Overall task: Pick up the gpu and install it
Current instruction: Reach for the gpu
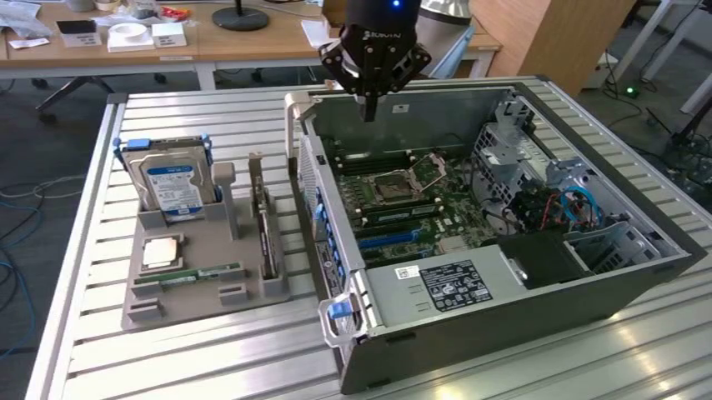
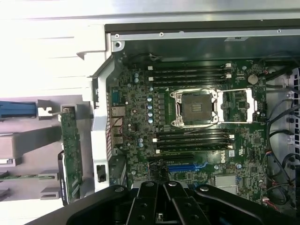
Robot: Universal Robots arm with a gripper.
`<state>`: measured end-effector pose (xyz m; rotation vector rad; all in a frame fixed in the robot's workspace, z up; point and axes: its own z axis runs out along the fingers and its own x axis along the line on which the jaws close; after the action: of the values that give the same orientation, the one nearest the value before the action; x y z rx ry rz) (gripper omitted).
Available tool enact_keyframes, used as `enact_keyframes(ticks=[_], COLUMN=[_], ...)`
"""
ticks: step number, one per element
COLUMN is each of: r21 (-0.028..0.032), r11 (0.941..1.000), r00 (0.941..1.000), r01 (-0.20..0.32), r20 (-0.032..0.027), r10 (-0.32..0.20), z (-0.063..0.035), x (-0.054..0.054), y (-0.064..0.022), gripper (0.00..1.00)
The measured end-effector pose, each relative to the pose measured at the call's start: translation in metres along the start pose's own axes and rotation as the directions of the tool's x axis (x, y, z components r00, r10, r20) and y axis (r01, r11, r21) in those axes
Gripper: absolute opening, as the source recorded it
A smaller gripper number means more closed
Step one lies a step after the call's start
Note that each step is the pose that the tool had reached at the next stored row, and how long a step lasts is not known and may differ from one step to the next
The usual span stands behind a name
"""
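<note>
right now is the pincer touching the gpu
Apart. The exterior view shows the pincer over the open computer case, while the gpu stands in the grey holder beside it.

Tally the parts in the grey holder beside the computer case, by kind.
Hard drive: 1
Square chip: 1
RAM stick: 1
GPU: 1
Total: 4

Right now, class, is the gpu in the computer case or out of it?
Out: the gpu stands on edge in the grey holder beside the case.
</note>
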<state>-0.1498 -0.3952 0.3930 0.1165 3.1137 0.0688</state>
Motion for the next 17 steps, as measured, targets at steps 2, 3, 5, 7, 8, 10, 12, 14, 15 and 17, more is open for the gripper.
enact_keyframes(ticks=[2,3,5,7,8,10,12,14,15,17], r21=[-0.0001,0.0000,0.0000,-0.0001,0.0000,0.0000,-0.0001,-0.0001,0.0000,0.0001], r11=[1.0000,1.0000,1.0000,1.0000,1.0000,1.0000,1.0000,1.0000,1.0000,1.0000], r00=[1.0000,1.0000,1.0000,1.0000,1.0000,1.0000,1.0000,1.0000,1.0000,1.0000], r01=[0.000,0.000,0.000,0.000,0.000,0.000,0.000,0.000,0.000,0.000], r20=[0.0000,0.0000,0.0000,0.0000,0.0000,0.0000,0.0000,0.0000,0.0000,-0.0001], r10=[0.000,0.000,0.000,0.000,0.000,0.000,0.000,0.000,0.000,0.000], z=[0.0000,0.0000,-0.0001,-0.0001,-0.0001,-0.0002,-0.0002,-0.0002,-0.0003,-0.0004], x=[0.002,0.004,0.006,0.009,0.010,0.013,0.015,0.018,0.019,0.022], y=[0.0002,0.0002,0.0004,0.0006,0.0008,0.0009,0.0012,0.0015,0.0016,0.0019], gripper=[0.11,0.11,0.11,0.11,0.11,0.11,0.11,0.11,0.11,0.11])
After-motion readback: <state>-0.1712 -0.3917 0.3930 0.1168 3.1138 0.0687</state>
